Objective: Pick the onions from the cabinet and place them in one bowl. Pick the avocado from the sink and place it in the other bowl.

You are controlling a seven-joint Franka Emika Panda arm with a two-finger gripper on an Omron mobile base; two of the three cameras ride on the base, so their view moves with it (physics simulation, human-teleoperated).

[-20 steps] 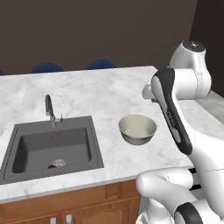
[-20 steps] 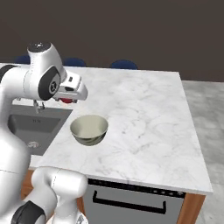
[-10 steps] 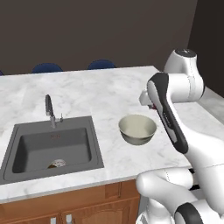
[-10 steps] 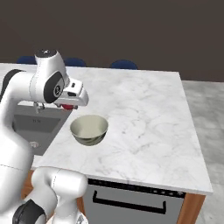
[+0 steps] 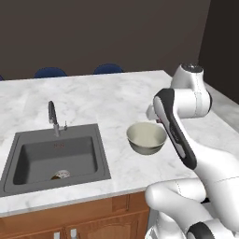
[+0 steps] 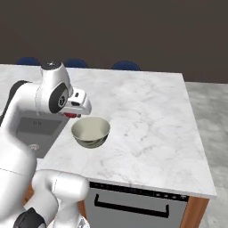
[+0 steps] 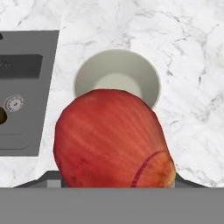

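Onion (image 7: 114, 139) in hand, not yet above bowl (image 7: 116, 83)

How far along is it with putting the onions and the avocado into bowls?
Nothing looks finished: the bowl on the counter is empty. In hand is one red onion, held by the gripper not yet above the bowl. Left: dropping it in, then whatever else the job needs. A dark lump lies in the sink.

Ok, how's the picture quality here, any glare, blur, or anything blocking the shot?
Left base view: even, flat light, no glare, soft shading inside the sink; the arm covers part of the counter. Right base view: sharp, with a faint shadow under the bowl. Hand view: the onion sits so close to the lens that it looms large and hides part of the bowl's rim.
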